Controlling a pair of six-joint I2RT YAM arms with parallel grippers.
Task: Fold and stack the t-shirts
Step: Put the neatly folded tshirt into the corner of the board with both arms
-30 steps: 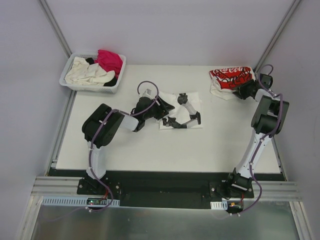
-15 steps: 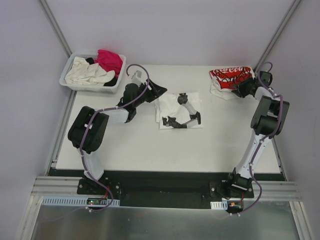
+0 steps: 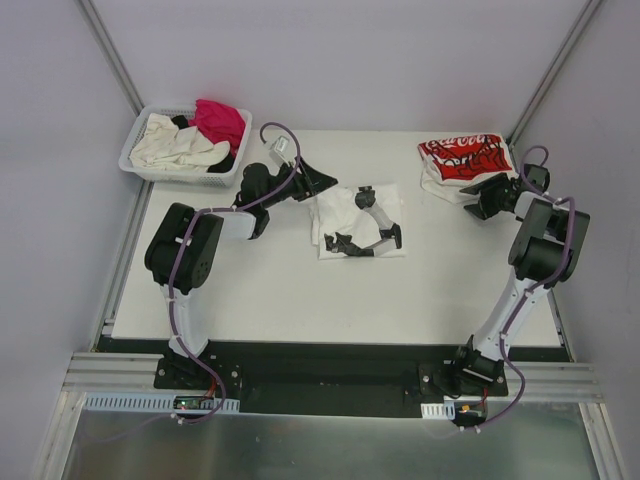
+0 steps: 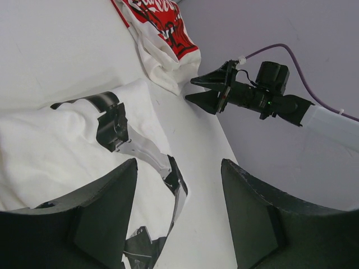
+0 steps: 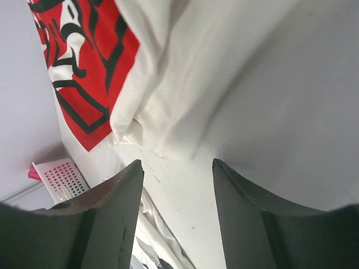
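Observation:
A folded white t-shirt with black print (image 3: 343,211) (image 4: 50,145) lies mid-table. My left gripper (image 3: 325,181) (image 4: 178,168) hovers just left of it, open, with nothing between its fingers. A white t-shirt with red print (image 3: 460,158) (image 5: 84,67) (image 4: 162,33) lies bunched at the back right. My right gripper (image 3: 470,203) (image 5: 176,165) sits just in front of that shirt's white hem, open and empty. More t-shirts, cream (image 3: 170,145), magenta (image 3: 220,120) and black, are piled in the basket.
The white slotted basket (image 3: 133,165) (image 5: 59,176) stands on the table's back-left corner. Grey walls close in behind and on both sides. The right arm's elbow (image 3: 545,245) stands near the table's right edge.
My left gripper has lifted off the folded shirt and swung back and to the left. My right gripper has opened, let go of the red-print shirt and drawn slightly back from it.

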